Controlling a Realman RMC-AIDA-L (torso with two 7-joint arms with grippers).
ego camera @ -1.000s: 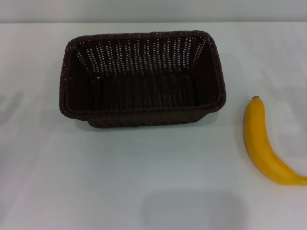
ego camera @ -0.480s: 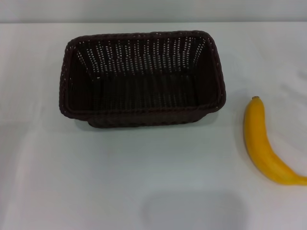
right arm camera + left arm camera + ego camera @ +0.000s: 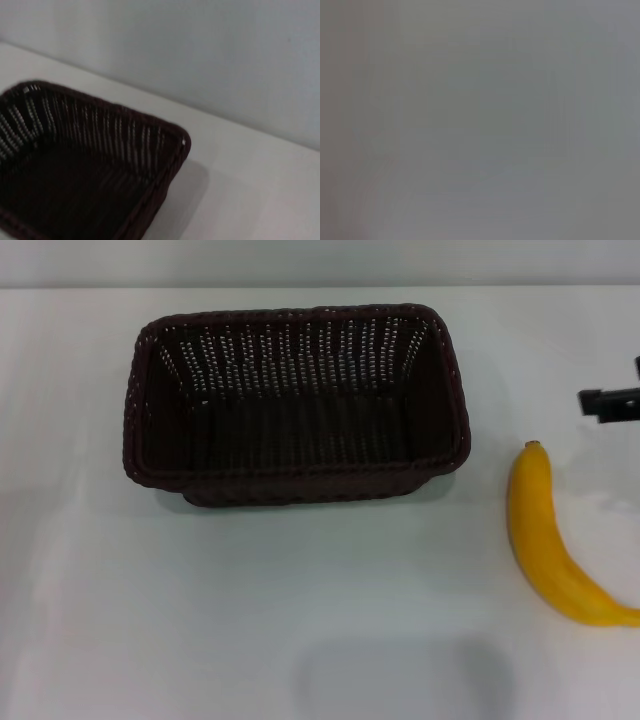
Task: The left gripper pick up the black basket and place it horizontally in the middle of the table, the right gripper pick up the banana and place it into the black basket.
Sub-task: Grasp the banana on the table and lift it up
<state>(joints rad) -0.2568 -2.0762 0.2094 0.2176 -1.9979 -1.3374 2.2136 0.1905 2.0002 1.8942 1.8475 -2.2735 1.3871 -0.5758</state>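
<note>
The black basket [image 3: 298, 405] is sitting lengthwise on the white surface [image 3: 300, 600], well to the left of the right hand [image 3: 612, 401]. The banana [image 3: 548, 537] is lying just below that hand, apart from it. I cannot tell how wide the hand is standing.

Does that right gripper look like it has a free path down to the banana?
Probably yes. The right gripper shows at the table's right edge, just beyond the banana's tip, with nothing between them. The basket sits well aside.
</note>
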